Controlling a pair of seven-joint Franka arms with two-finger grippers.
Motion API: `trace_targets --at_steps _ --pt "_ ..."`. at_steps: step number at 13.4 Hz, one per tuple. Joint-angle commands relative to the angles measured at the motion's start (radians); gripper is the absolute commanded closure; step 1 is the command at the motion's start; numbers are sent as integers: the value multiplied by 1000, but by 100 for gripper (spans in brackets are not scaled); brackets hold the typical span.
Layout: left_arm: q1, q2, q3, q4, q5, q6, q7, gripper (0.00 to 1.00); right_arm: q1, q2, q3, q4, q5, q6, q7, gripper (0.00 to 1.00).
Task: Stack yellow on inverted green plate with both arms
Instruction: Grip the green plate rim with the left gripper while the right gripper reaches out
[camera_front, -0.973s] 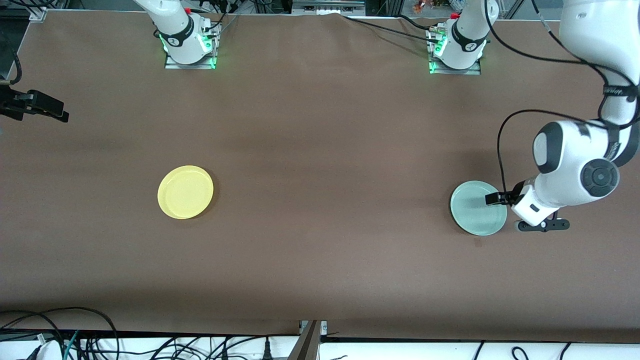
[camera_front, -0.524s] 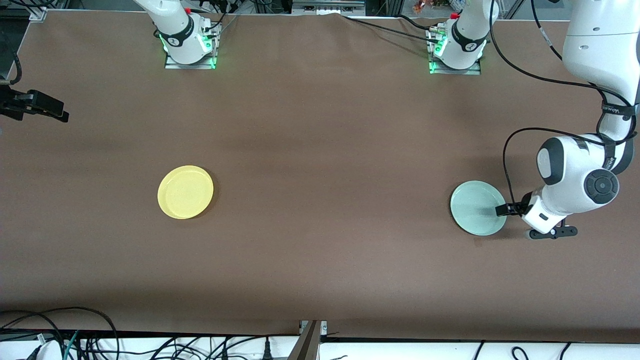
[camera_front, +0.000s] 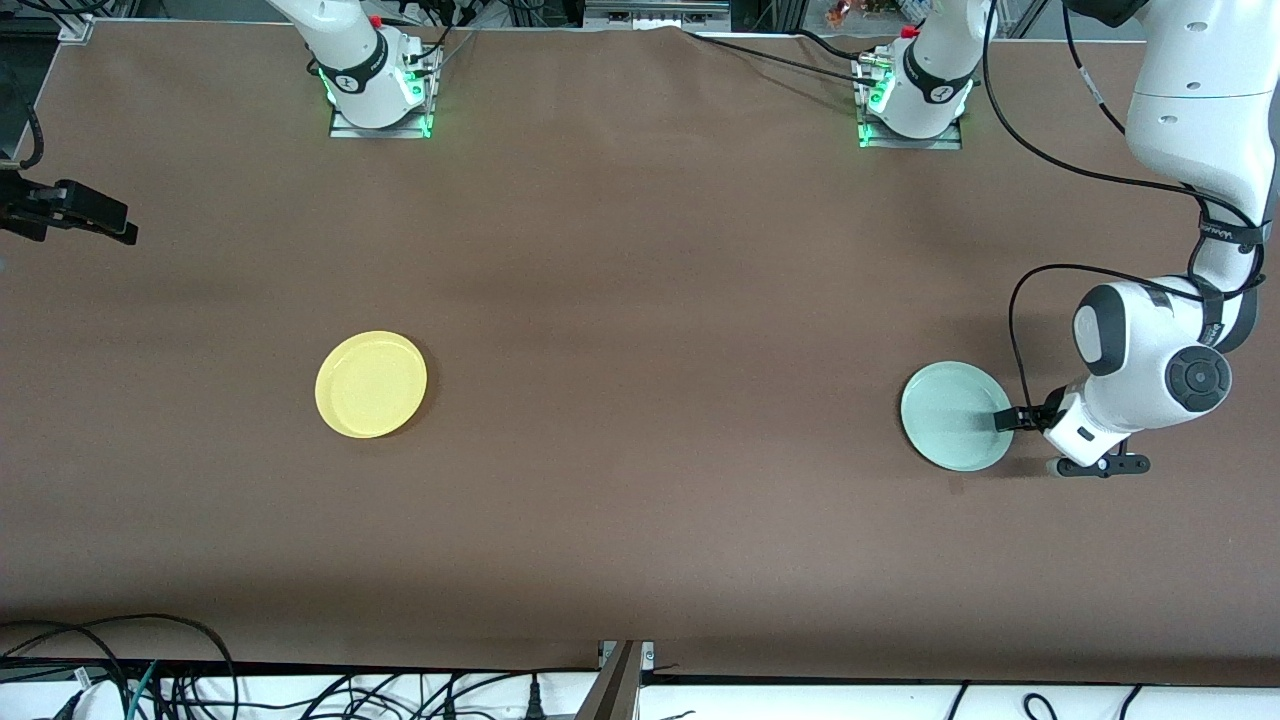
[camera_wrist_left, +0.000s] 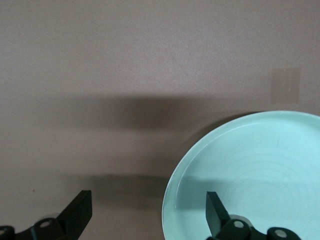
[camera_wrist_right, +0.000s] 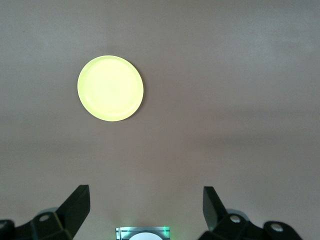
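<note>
**Left tool lowered to the green plate's rim; right arm kept waiting**

The green plate (camera_front: 955, 416) is seen lying rim-up on the brown desk (camera_front: 640, 300) toward the left arm's end. The yellow plate (camera_front: 371, 384) lies rim-up toward the right arm's end, well apart from the green one and slightly farther from the front camera. Neither plate has been shifted since the earlier frames.

The left tool (camera_front: 1012, 419) is found at the edge of the green plate that faces the left arm's end of the desk. Its fingers are spread wide and nothing is gripped. In the left wrist view one finger (camera_wrist_left: 216, 210) is seen over the inside of the plate, while the other finger (camera_wrist_left: 76, 214) is over bare desk outside the rim, so the rim is straddled. Whether the plate is actually touched cannot be told.

Compared with one second ago, the left tool has been drawn outward from over the plate's inner area to its rim, and the wrist has been carried slightly toward the front camera. Over the last half second very little further movement is noted.

The right tool (camera_wrist_right: 145, 210) is held high above the desk with its fingers spread apart and empty; the yellow plate (camera_wrist_right: 110, 88) is seen far below it in the right wrist view. The right arm is kept waiting, unchanged from the earlier frames.
</note>
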Motion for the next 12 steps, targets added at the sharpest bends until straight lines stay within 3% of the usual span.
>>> trace_targets --at_steps 1,3,5,8,12 --pt "11 -32 -10 -42 26 1 28 5 -9 9 1 22 16 -12 -8 0" --pt "12 -33 -10 -44 26 -2 40 29 -9 9 3 22 16 -8 -8 0" --pt "12 -33 -12 -50 26 -2 58 33 -9 9 1 22 16 -15 -10 0" --pt "12 -33 -12 -56 26 -2 63 49 -9 18 3 22 20 -7 -8 0" --pt "12 -33 -12 -56 26 -7 63 55 -10 36 1 19 20 -10 -5 0"
